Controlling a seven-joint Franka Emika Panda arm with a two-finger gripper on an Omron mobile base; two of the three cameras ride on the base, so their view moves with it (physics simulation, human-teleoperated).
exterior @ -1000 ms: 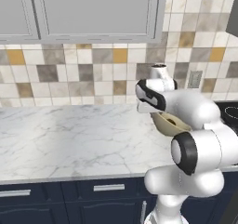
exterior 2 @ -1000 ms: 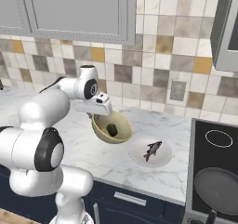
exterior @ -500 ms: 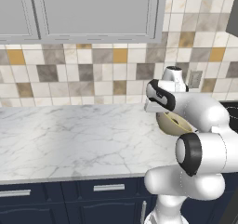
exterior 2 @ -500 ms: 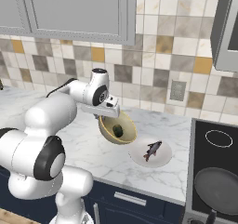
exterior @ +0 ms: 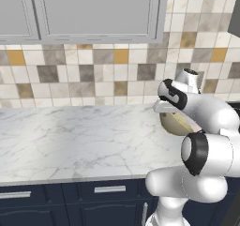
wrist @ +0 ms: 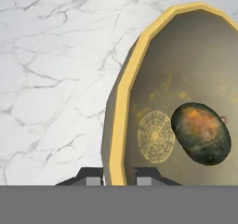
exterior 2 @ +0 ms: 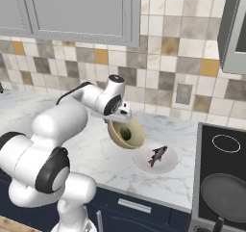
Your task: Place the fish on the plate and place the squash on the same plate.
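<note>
Marble counter (exterior 2: 96, 154): end effector (wrist: 118, 174) grips bowl (wrist: 153, 79) rim, squash (wrist: 201, 133) inside.

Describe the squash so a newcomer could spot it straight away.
Start at the marble counter, left of the black stovetop. There the gripper is shut on the rim of a tan bowl, lifted and tilted. The squash lies inside: a dark green oval with an orange patch, unlike the slim fish on the white plate.

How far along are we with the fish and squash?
The fish already lies on the plate. In hand: the gripper is shut on the rim of the tan bowl, lifted and tilted, with the squash inside. Left: get the squash onto that plate.
</note>
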